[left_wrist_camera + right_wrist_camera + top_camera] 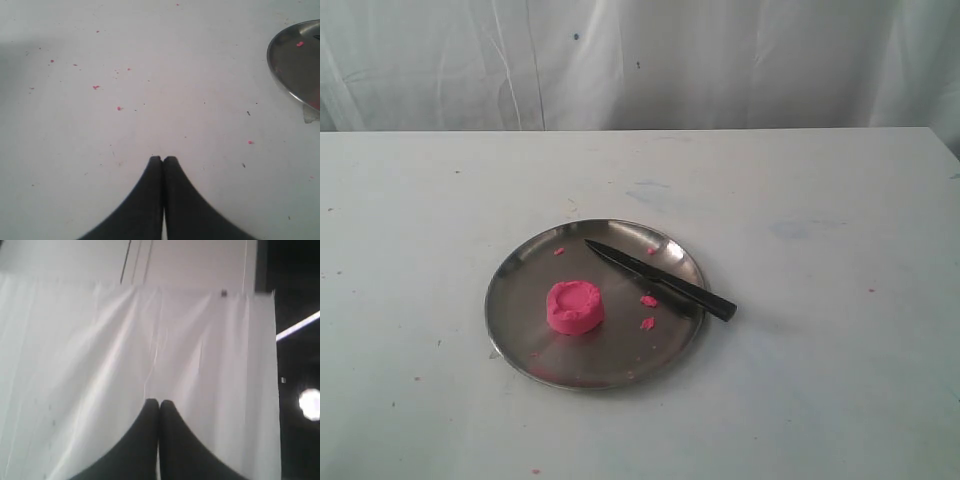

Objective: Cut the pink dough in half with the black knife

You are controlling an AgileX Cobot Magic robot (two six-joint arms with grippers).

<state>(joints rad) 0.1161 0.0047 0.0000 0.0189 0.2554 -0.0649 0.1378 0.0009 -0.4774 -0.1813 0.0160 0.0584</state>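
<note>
A: Where's the dough sitting?

B: Dough (575, 306) is lying on the plate (620, 365), left of centre, one whole puck with a dented top. Not cut yet. Pink crumbs (648, 301) are scattered just right of it.

A: Knife?

B: Knife (660, 280) is resting across the plate's right side, tip pointing toward the back-left, handle end hanging over the rim onto the table (840, 380). Near the dough, not touching.

A: Grippers?

B: Neither is showing in the exterior view. Left gripper (163, 159) is hovering over bare table, fingers pressed together, holding nothing; plate edge (280, 75) is peeking in at the frame's side. Right gripper (159, 401) is also closed and empty, pointing at the white curtain (100, 365), nowhere near the work.

A: Handling notes?

B: Dough is looking soft and clay-like, so I'm guessing it squashes rather than snaps, and probably sticks to the blade, going by the crumbs. Light, so it may slide on the steel when pushed sideways. Press straight down across the middle.

A: And where to grab the knife?

B: Handle, at the part overhanging the rim; that's giving the fingers room underneath. It's slim, stiff, likely light, and lying flat, so a pinch across the handle's sides could roll it. Blade is staying off limits. Fingers need opening first.
</note>
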